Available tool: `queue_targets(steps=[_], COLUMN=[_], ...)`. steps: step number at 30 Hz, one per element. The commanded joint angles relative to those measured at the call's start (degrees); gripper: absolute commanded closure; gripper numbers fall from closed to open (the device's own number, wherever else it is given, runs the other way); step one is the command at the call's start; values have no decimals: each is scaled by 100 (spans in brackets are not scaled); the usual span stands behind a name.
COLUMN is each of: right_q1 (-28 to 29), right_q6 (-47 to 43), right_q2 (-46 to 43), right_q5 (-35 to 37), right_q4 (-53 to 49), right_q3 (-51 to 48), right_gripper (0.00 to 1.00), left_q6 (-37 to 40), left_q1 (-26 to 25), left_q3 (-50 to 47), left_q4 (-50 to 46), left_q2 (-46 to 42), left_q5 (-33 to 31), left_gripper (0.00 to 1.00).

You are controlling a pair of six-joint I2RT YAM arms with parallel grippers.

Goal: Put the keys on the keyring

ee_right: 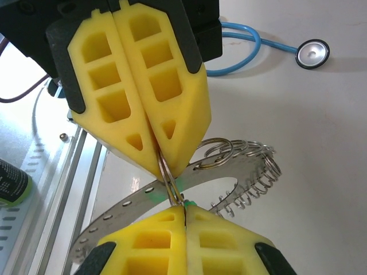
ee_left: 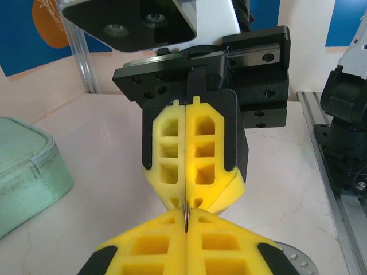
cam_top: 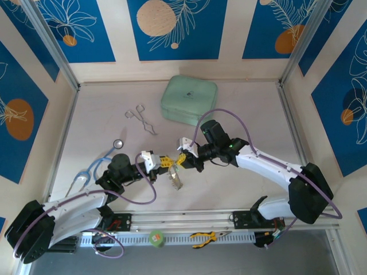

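Note:
My two grippers meet tip to tip above the table's near middle. The left gripper (cam_top: 170,163) (ee_left: 187,222) is shut on a small split ring (ee_right: 167,171), one of many fringing the keyring (ee_right: 133,200), a flat silver band with holes (cam_top: 175,181) that hangs below both grippers. The right gripper (cam_top: 180,161) (ee_right: 184,209) is shut at the ring's other end. A sliver of green (ee_right: 188,203), apparently the head of a green key, is pinched between its tips. The rest of the keys is hidden by the yellow fingers.
A mint-green case (cam_top: 189,100) lies at the back, silver forceps (cam_top: 141,118) to its left. A blue stethoscope (cam_top: 98,163) (ee_right: 312,53) lies left of the left arm. Yellow-handled pliers (cam_top: 206,236) and a green round object (cam_top: 156,238) rest on the front rail.

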Motion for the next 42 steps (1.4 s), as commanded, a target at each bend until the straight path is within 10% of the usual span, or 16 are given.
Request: queue_targets(steps=[1, 42], right_q1=[43, 156], right_q6=[-72, 441], right_q2=[106, 161], right_q5=[-194, 121], right_q4=[-206, 751], right_q3=[190, -467], right_gripper=[97, 58], left_q6=[9, 44], left_q1=[-34, -33], left_q3=[171, 177], left_q4=[356, 339], left_q2=[-17, -36], left_q5=[164, 151], left_gripper=[100, 100])
